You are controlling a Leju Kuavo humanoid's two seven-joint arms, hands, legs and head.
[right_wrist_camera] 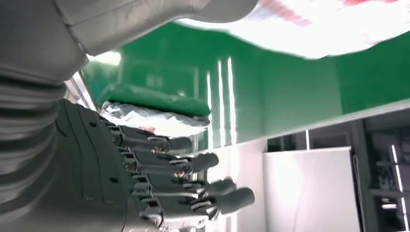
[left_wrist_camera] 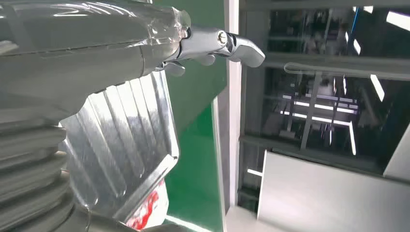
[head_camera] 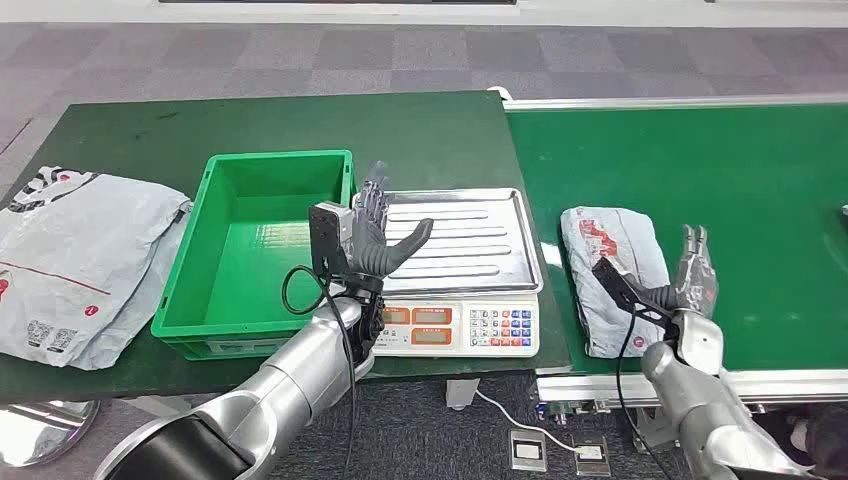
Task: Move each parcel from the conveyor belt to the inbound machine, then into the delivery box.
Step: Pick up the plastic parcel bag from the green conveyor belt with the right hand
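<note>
Lying flat on the green conveyor belt (head_camera: 760, 180) near its front rail, the grey parcel (head_camera: 612, 275) is looking like a soft plastic mailer: light, floppy and probably slippery, so it is likely to sag and slide unless it is taken across its middle or pinched at a thick fold. The right hand (head_camera: 693, 275) is hovering just beside the parcel's right side, fingers (right_wrist_camera: 193, 164) straight and apart, holding nothing. The left hand (head_camera: 378, 240) is standing raised over the near-left corner of the inbound machine (head_camera: 462, 255), a scale with a ribbed steel tray, its fingers spread and empty too. The tray is lying bare and its raised rim is something the parcel's edge could be catching on. Between belt and scale the table's edge is running, so the parcel is needing a lift rather than a drag. The green delivery box (head_camera: 200, 270) is sitting touching the scale's left side, open and roomy, with more grey mailers (head_camera: 80, 255) lying on the surface beyond it.
</note>
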